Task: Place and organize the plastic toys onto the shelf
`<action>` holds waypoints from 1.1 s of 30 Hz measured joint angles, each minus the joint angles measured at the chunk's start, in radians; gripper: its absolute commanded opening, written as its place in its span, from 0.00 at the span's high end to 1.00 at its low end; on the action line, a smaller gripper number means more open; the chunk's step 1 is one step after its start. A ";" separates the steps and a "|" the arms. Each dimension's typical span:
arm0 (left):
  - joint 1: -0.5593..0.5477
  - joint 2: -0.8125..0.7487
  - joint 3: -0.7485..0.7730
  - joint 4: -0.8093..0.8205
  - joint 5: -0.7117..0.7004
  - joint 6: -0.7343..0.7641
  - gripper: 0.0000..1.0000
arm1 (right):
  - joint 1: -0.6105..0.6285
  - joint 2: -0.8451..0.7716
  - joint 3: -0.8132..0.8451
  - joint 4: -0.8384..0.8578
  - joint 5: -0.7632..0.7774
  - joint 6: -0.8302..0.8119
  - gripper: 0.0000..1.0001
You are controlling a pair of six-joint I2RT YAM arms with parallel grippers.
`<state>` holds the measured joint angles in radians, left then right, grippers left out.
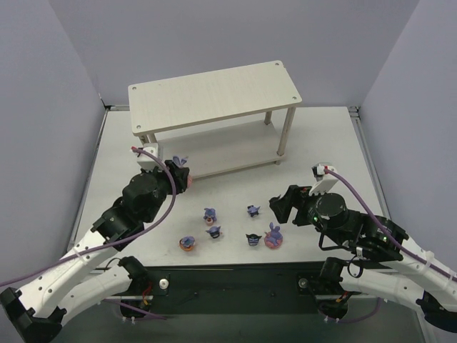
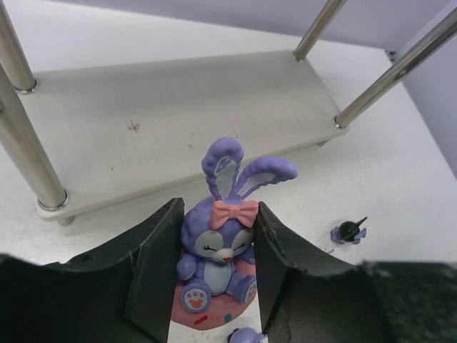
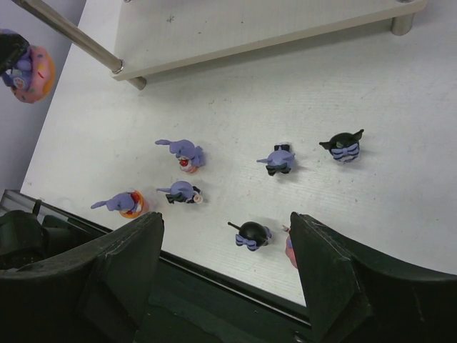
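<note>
Pinching a purple bunny (image 2: 218, 246) by its sides, left jaws are holding it just in front of the shelf (image 1: 214, 93), near the lower board. Right jaws are hanging spread over the counter (image 1: 321, 150), nothing btw them. Other toys (image 3: 182, 151), six or maybe seven, are lying clustered btw the arms.

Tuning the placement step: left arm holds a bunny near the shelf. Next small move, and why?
Probably ease the left gripper forward over the lower board of the shelf, then lower. Its jaws are shut on an upright bunny, the board ahead looks bare, and the front leg stands off to the left, so the path seems free.
</note>
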<state>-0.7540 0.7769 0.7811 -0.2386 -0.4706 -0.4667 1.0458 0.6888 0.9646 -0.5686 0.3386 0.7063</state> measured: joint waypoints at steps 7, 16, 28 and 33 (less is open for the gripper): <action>0.032 0.030 -0.011 0.048 0.011 0.002 1.00 | 0.000 -0.004 -0.008 -0.004 0.005 0.000 0.27; 0.091 0.144 -0.151 0.238 0.045 -0.014 1.00 | 0.000 -0.005 -0.008 -0.005 0.005 -0.003 0.27; 0.120 0.371 -0.284 0.619 0.072 0.012 1.00 | -0.011 0.011 -0.026 -0.011 0.005 -0.019 0.27; 0.136 0.482 -0.279 0.725 0.067 0.026 1.00 | -0.017 0.011 -0.026 -0.012 0.005 -0.027 0.26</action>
<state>-0.6178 1.2587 0.5022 0.4866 -0.4038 -0.4404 1.0290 0.7002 0.9382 -0.5804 0.3431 0.6796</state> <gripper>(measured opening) 0.499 0.733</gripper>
